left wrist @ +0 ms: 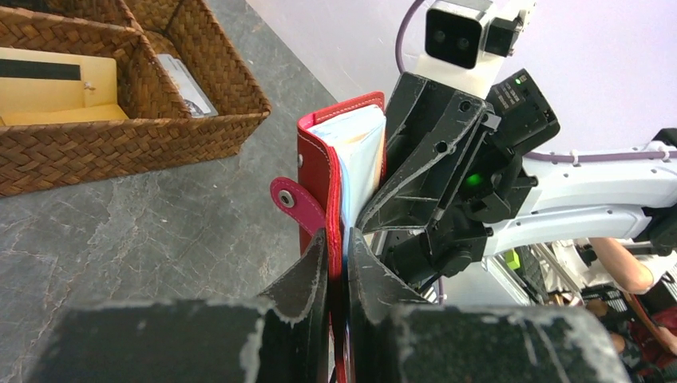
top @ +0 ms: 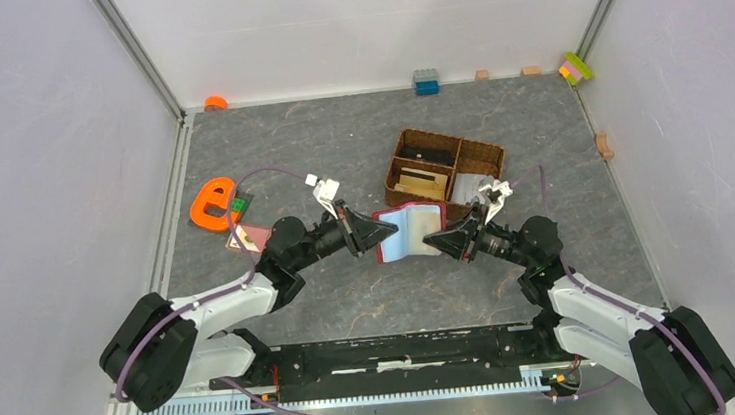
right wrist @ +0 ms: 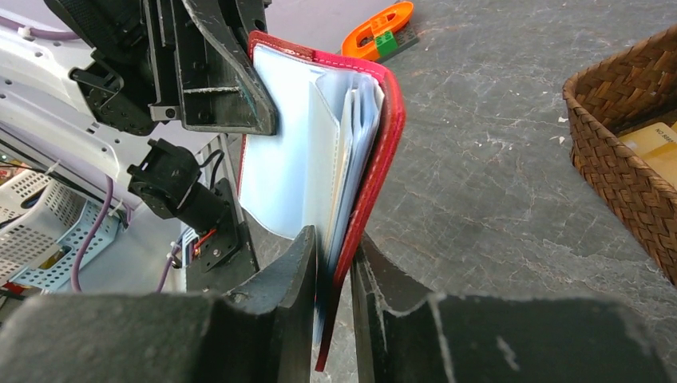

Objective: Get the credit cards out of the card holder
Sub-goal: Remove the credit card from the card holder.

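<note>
- The card holder (top: pixel 408 232) was held up off the worktop (top: pixel 338 150), with its leaves facing up between the two arms, just near of the wicker basket (left wrist: pixel 144 132) and apart from it.
- It lay open like a book, red covers outward and pale blue leaves (right wrist: pixel 279 159) fanned between them.
- The left claw (left wrist: pixel 338 263) was clamped shut on the left edge of the open holder, with one finger on each face and no gap showing.
- From the left wrist view, the cover rose straight up out of that claw. Its pink snap tab (left wrist: pixel 289 199) hung off to the left, just above the fingertip.
- The right claw (right wrist: pixel 334 263) gripped the opposite side. Its fingers were drawn in on the other red cover, with a few pale leaves caught alongside it.
- From the right wrist view, that cover ran up from between the fingers and curved over at the top. The left claw's dark body pressed against the far edge of the leaves.
- From above, the two claws faced each other tip to tip, and the holder filled the space between them.
- I could not tell single credit cards apart among the pale leaves.
- A tan flat piece (left wrist: pixel 56 96) with a dark stripe lay in one compartment of the basket. I could not tell what it was.
</note>
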`<act>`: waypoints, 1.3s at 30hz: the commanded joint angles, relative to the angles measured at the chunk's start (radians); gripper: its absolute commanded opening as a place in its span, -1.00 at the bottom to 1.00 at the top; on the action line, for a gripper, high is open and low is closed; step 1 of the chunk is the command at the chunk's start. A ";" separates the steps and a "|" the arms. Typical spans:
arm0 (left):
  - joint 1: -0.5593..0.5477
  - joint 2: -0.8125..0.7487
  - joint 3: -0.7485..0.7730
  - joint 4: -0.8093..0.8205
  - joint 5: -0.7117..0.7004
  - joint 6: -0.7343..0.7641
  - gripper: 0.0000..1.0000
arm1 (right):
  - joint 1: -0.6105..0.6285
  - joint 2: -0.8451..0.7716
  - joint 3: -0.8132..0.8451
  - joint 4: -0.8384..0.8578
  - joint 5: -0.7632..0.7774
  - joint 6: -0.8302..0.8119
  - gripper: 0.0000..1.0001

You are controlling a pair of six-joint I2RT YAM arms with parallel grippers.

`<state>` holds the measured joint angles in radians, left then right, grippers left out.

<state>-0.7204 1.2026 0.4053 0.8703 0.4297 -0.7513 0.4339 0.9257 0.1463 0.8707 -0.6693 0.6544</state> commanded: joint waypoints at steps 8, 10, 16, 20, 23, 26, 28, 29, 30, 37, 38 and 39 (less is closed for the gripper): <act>-0.005 0.000 0.069 -0.061 -0.020 0.026 -0.71 | 0.038 0.008 0.060 -0.019 0.009 -0.055 -0.74; -0.005 -0.024 0.077 -0.141 -0.073 0.052 -0.51 | 0.043 0.012 0.065 -0.027 0.009 -0.060 -0.86; -0.005 -0.047 0.073 -0.188 -0.109 0.073 0.61 | 0.065 0.041 0.074 -0.008 -0.013 -0.048 -1.00; -0.007 -0.008 0.092 -0.199 -0.099 0.069 0.82 | 0.087 0.069 0.085 0.015 -0.034 -0.041 -1.00; -0.014 0.026 0.118 -0.231 -0.091 0.073 0.89 | 0.102 0.083 0.091 0.013 -0.037 -0.045 -1.00; -0.022 0.049 0.140 -0.260 -0.091 0.083 0.89 | 0.116 0.094 0.100 0.005 -0.037 -0.057 -1.00; -0.024 0.058 0.147 -0.265 -0.086 0.085 0.80 | 0.122 0.099 0.105 -0.001 -0.035 -0.060 -1.00; -0.024 0.058 0.149 -0.266 -0.084 0.085 0.75 | 0.124 0.101 0.106 -0.004 -0.035 -0.062 -1.00; -0.024 0.059 0.151 -0.271 -0.082 0.087 0.66 | 0.126 0.101 0.108 -0.009 -0.031 -0.064 -1.00; -0.024 0.011 0.171 -0.349 -0.089 0.112 0.72 | 0.126 0.086 0.112 -0.063 0.011 -0.086 -1.00; -0.024 -0.005 0.168 -0.362 -0.100 0.119 0.79 | 0.126 0.082 0.113 -0.081 0.022 -0.093 -1.00; -0.023 -0.028 0.162 -0.370 -0.113 0.127 0.83 | 0.126 0.078 0.115 -0.097 0.034 -0.100 -1.00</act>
<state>-0.7418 1.2461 0.5381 0.5438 0.3412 -0.6868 0.5549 1.0286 0.2131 0.7826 -0.6712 0.5926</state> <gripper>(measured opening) 0.881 0.113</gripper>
